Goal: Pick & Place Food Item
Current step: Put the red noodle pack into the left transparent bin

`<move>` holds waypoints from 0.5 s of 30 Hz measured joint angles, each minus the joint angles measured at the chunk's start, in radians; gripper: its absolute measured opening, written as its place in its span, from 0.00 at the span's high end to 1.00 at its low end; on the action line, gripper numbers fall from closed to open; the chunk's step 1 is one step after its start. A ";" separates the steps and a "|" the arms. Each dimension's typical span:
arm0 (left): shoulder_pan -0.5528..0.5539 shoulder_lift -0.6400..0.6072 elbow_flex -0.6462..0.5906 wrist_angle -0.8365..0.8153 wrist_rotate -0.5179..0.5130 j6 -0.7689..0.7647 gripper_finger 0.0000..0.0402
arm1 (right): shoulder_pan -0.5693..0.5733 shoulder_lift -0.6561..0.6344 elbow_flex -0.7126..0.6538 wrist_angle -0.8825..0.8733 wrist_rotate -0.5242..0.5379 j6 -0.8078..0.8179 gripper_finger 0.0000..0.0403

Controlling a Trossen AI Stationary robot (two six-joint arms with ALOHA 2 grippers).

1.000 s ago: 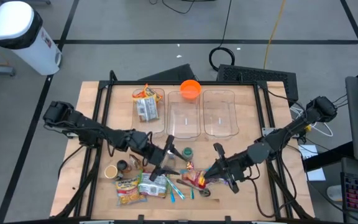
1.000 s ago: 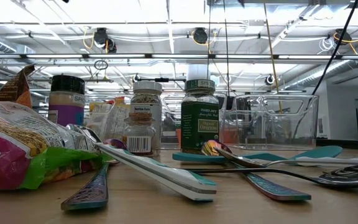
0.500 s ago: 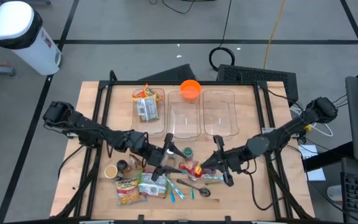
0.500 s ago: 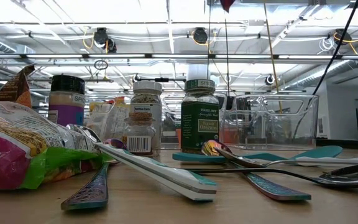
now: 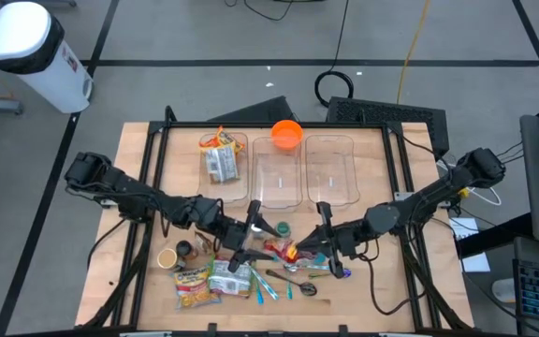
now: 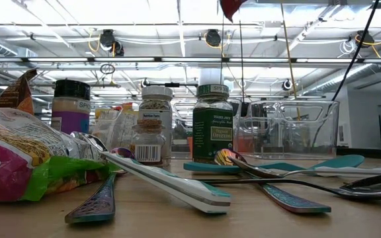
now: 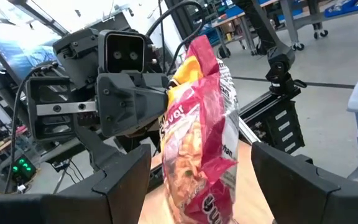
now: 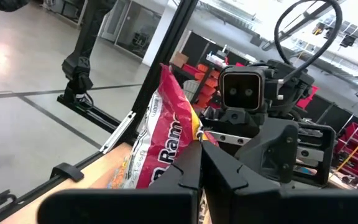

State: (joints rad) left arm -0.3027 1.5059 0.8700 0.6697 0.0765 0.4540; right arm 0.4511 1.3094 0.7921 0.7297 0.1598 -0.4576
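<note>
A red and yellow snack bag (image 7: 197, 124) hangs in the air between my two grippers; it also shows in the high view (image 5: 282, 251) and, as a red corner, at the top of the low view (image 6: 230, 6). My right gripper (image 5: 305, 247) is shut on it, coming from the table's right. My left gripper (image 5: 251, 238) is open and faces the bag from the table's left. Its two fingers (image 7: 123, 180) stand wide apart on either side of the bag without touching it. My right gripper pinches the bag's side edge (image 8: 188, 146) between its two shut fingers, roughly level, from the table's right. The bag stands upright in the hold, lifted clear of the table, its printed face toward my left gripper.
Three clear bins (image 5: 279, 173) stand at the far side, the left one holding snack packets (image 5: 220, 159), with an orange bowl (image 5: 286, 134) behind. Spice jars (image 6: 211, 122), cutlery (image 6: 177, 185), snack bags (image 5: 204, 281) and a cup (image 5: 167, 257) crowd the near middle.
My right gripper has gone toward the table's left and toward my left gripper, carrying the snack bag. The bag's red corner has come into the top of the low view.
</note>
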 joint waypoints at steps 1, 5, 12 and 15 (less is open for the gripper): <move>0.000 0.000 0.000 0.000 0.000 0.009 0.30 | 0.000 0.000 0.000 0.000 0.000 0.000 1.00; 0.000 0.000 0.000 0.000 0.000 0.018 0.40 | 0.000 0.000 0.000 -0.004 0.000 0.000 1.00; 0.000 0.000 0.000 -0.003 0.000 0.015 0.72 | 0.000 0.000 0.000 -0.004 0.001 0.000 1.00; 0.000 0.000 0.000 -0.013 0.000 0.015 0.87 | 0.000 0.000 0.000 -0.010 0.011 0.000 1.00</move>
State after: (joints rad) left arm -0.3027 1.5059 0.8700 0.6563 0.0761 0.4690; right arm 0.4511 1.3094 0.7921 0.7196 0.1712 -0.4576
